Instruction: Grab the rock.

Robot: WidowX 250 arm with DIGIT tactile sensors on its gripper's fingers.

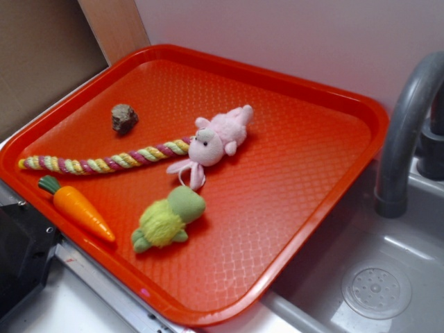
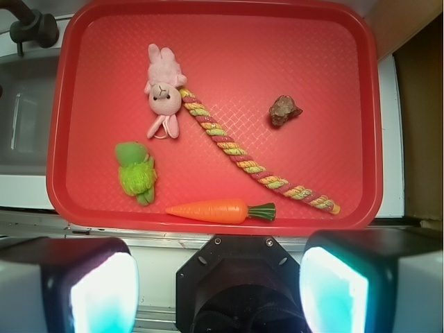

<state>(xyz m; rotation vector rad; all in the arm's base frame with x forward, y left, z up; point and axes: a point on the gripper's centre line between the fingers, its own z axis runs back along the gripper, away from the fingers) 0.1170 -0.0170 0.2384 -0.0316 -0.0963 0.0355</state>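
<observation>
- From my wrist feed, the claw (image 2: 218, 291) fills the bottom edge: its two fingers (image 2: 90, 291) stand wide apart, glowing pale at the pads, with nothing between them. It hangs short of the tray's near rim, well clear of everything on it.
- Both fingers are cut off by the frame, but I can see their tips.
- The red tray (image 2: 215, 48) sits on a pale tabletop (image 1: 41, 312), its textured floor taking up most of both views. In the exterior view one corner hangs over a grey sink (image 1: 388, 277).
- Nearest the claw lies the orange carrot (image 2: 220, 211), along the near rim, green top pointing right in the wrist view.
- Just beyond it, to the left, the green-yellow plush turtle (image 2: 134, 173) lies alone.
- A braided rope (image 2: 253, 166) runs diagonally from the near right corner up to the pink plush bunny (image 2: 164, 90), touching its head.
- The rock (image 2: 284, 110) sits beyond the rope on the right side of the wrist view, near the rope but apart from it, touching nothing else.
- Farthest off, a grey faucet (image 1: 409, 132) curves up beside the tray, its top cut off; a pale wall (image 1: 291, 35) stands behind, and a brown board (image 1: 41, 55) leans at the far left of the exterior view.
</observation>
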